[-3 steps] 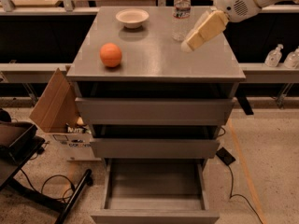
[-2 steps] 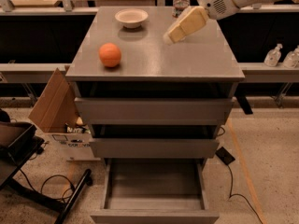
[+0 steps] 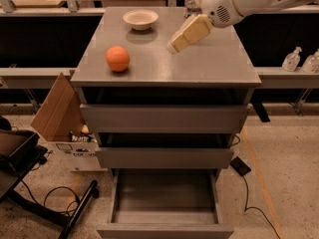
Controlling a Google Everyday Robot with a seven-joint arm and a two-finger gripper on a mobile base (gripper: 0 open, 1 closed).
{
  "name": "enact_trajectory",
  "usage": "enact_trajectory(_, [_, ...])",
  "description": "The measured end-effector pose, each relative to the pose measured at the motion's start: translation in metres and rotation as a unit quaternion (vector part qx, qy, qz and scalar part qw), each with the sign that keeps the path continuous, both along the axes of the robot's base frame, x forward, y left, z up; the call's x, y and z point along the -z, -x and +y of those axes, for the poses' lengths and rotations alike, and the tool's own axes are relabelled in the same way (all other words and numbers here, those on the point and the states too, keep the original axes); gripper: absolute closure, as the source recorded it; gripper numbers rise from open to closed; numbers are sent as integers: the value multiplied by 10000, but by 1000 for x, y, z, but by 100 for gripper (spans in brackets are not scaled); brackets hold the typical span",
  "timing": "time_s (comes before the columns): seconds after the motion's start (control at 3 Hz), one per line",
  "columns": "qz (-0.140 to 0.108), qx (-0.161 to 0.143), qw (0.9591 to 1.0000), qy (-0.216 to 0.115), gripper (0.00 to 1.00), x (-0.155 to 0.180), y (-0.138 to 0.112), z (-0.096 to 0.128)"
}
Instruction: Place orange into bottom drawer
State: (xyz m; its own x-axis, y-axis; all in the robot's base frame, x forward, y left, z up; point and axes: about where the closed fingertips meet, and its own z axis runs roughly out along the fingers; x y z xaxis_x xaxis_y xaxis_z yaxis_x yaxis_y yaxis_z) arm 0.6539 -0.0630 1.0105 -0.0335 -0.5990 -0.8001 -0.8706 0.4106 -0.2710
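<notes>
Meanwhile end effector (image 3: 172, 47) hovers mid-cabinet (orange (image 3: 117, 59) near left edge).

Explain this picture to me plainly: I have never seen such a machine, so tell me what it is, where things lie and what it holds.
One camera looks down at a grey cabinet from the front. The white limb coming in from the upper right is a robot arm; its cream-coloured tip is the gripper, hovering above the cabinet top, right of centre. It holds nothing. On the top lie the orange, front left, and a cream bowl at the back. The bottom drawer is pulled out and looks empty; the two above appear only slightly open. A cardboard box stands on the floor, left.
</notes>
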Motion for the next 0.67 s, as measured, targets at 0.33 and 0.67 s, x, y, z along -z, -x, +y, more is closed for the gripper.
enact_trajectory(0.33, [174, -442, 9988, -77, 0, 30, -10, 51])
enact_trajectory(0.67, [425, -977, 9942, -163, 0, 74, -23, 118])
